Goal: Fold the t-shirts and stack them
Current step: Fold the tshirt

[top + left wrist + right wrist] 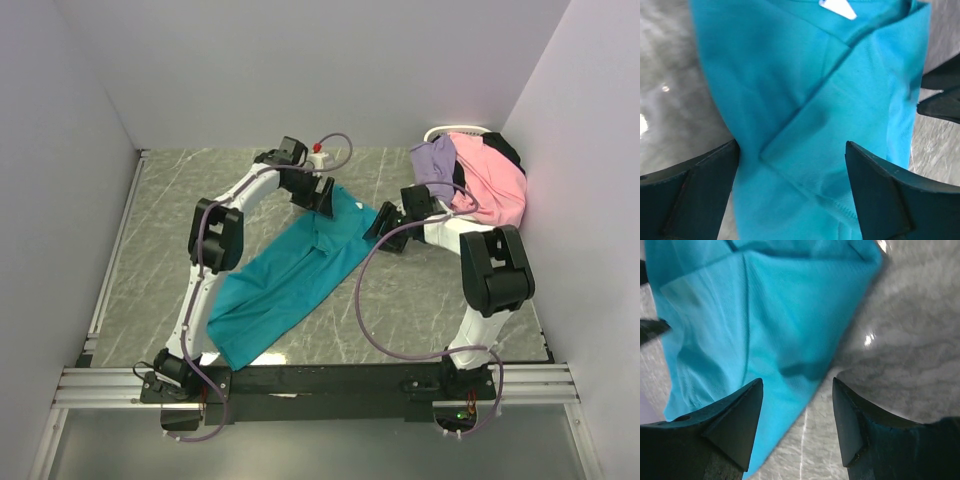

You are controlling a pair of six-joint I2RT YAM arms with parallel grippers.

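Note:
A teal t-shirt (290, 280) lies stretched diagonally on the marble table, from near left to far right. My left gripper (325, 196) hovers over its far end, jaws wide open. In the left wrist view the left gripper (791, 145) straddles a folded flap with a stitched hem (840, 200), and a white label (837, 7) shows at the top. My right gripper (383, 226) is open at the shirt's right edge. In the right wrist view the right gripper (797, 381) has one finger (735, 420) over the teal t-shirt (765, 315) and the other over bare table.
Pink (490, 180), lavender (435, 160) and black (505, 148) t-shirts are heaped in a white wire-rimmed basket (455, 129) at the back right corner. Grey walls close in the table on three sides. The two grippers stand close together, each seeing the other's fingertip.

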